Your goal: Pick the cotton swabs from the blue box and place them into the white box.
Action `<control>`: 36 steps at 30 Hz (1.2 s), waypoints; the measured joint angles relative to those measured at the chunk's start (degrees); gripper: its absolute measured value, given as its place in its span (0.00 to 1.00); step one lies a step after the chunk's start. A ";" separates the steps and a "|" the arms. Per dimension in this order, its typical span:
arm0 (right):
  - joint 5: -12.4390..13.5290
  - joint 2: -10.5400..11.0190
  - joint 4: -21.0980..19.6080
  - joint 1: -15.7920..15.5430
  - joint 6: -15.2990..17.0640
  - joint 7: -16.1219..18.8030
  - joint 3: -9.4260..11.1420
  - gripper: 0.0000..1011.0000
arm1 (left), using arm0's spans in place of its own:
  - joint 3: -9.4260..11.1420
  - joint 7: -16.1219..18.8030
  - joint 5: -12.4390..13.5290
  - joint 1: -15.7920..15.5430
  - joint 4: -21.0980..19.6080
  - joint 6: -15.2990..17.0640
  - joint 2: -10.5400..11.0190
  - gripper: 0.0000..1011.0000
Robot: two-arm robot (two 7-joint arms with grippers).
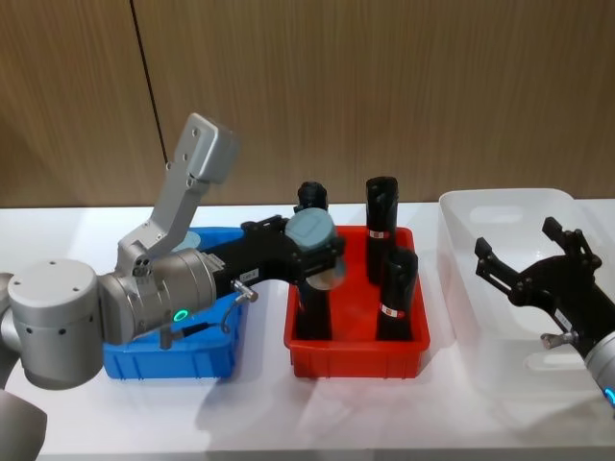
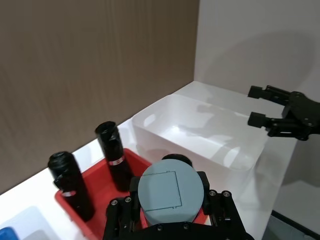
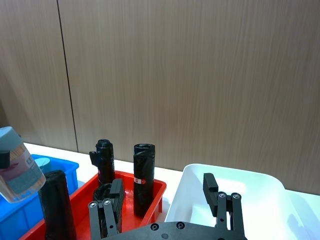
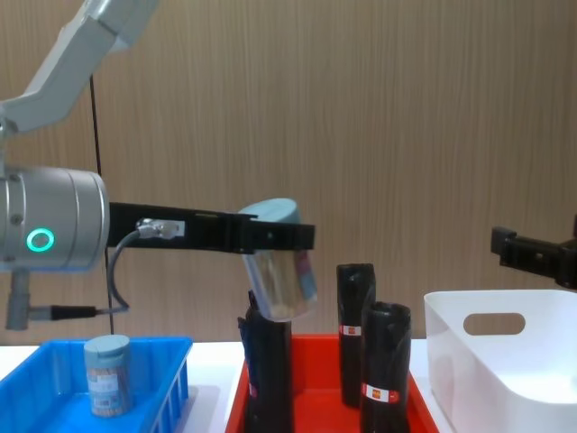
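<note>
The left gripper [image 1: 312, 252] has its fingers pinching a cotton swab tub [image 1: 311, 233] by the sides, and it holds the tub in the air over the left part of the red bin [image 1: 356, 360], which stands at the middle of the table [image 1: 288, 413]. In the chest view the tub [image 4: 279, 262] hangs tilted, lid leaning toward the left, just above the top of one of the black rolls [image 4: 356, 334] standing in the red bin. The white box [image 1: 456, 279] sits toward the table's right edge, and the blue box [image 1: 163, 365] toward its left edge with a second tub [image 4: 108, 374] upright inside. The step in hand looks like the carry across to the white box. To do it well, the arm should hold its height until the tub has passed every roll, since the gap beneath it seems slim and a clipped roll could topple or knock the tub loose. It should then cross the white box's near-left rim and come down inside before the fingers release, so the round tub does not bounce or roll out. The right gripper [image 1: 519, 248] hovers over the white box with fingers spread wide, so the drop is best aimed at the box's left half, well apart from it.
</note>
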 joint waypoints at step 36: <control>0.00 0.00 0.00 0.00 0.00 0.00 0.00 0.99 | 2.99 -20.27 0.68 -6.39 11.88 -7.30 -2.36 0.66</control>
